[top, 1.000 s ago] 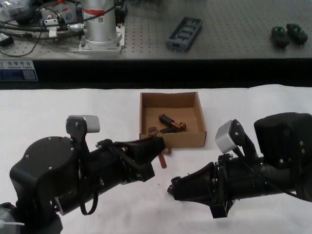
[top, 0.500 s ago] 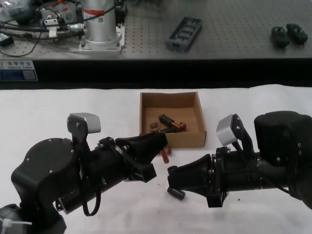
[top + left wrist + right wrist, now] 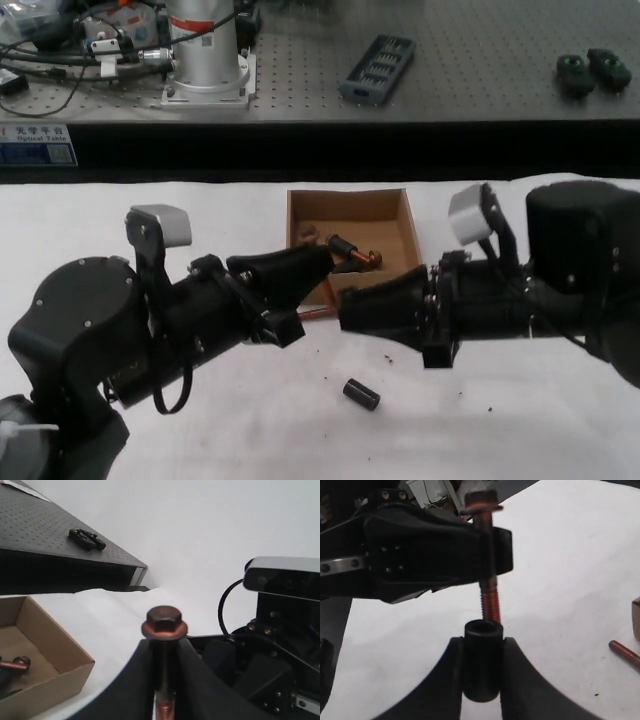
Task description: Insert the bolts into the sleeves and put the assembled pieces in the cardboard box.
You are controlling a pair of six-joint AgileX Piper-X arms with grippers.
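So that the two parts can be mated in the air and not on the bench, each arm carries one of them. The right gripper (image 3: 481,672) pinches a black sleeve (image 3: 481,655) between its two fingers, holding it by the end away from its mouth so that the open bore stands proud of the fingertips and is unobstructed. Directly beyond that mouth, the left gripper (image 3: 163,655) is pressed onto a copper-coloured bolt (image 3: 490,605), clamping the shank partway along. This leaves the flanged hexagonal head free on the side away from the right gripper and the threaded end free on the side toward it. The bolt's long axis runs from head to thread almost in line with the sleeve's bore, leaning slightly off it. The threaded tip points into the mouth and meets its rim, though whether it has entered cannot be told. The step in hand appears to be the insertion itself. Farther out, just beyond both sets of fingertips, stands the cardboard box (image 3: 296,215), holding one assembled piece (image 3: 355,257). A spare sleeve (image 3: 362,393) lies on the white cover behind the right gripper's fingertips, toward the arms' bases. A loose bolt (image 3: 624,652) rests near the box's corner.
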